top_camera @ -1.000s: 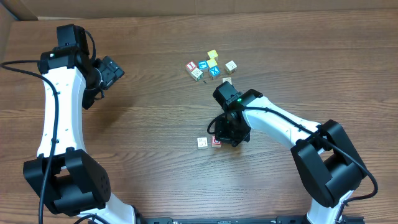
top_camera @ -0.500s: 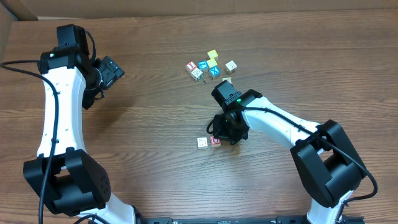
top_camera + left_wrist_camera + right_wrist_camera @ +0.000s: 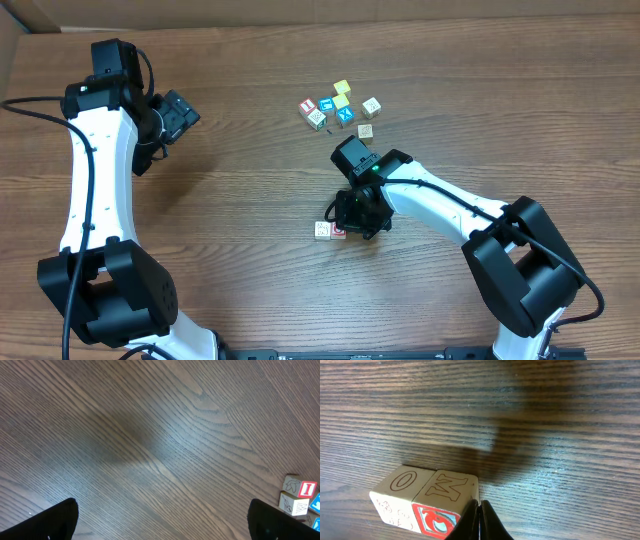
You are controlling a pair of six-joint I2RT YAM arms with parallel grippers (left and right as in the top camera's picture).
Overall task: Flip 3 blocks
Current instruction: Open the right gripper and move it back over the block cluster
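Two small wooden blocks lie side by side, touching, on the table. One cream block [image 3: 402, 481] shows an O on top. The other block [image 3: 451, 487] shows an M on top and a red picture on its near face. From overhead they are the cream block [image 3: 323, 230] and the red-marked block [image 3: 339, 232]. My right gripper [image 3: 480, 507] is shut, with its tips against the M block's right edge and nothing between them. It hangs just right of the pair [image 3: 347, 224]. My left gripper [image 3: 180, 115] is open, far to the left, over bare wood [image 3: 162, 510].
A cluster of several more cubes [image 3: 340, 105], red, blue, yellow and cream, lies at the back of the table. One small tan-marked cube [image 3: 366, 130] sits apart, just behind my right arm. Part of the cluster [image 3: 295, 502] shows at the right edge of the left wrist view.
My right gripper has slid left, staying shut, and pushed the red-marked block up against the cream one. The left arm has not moved.
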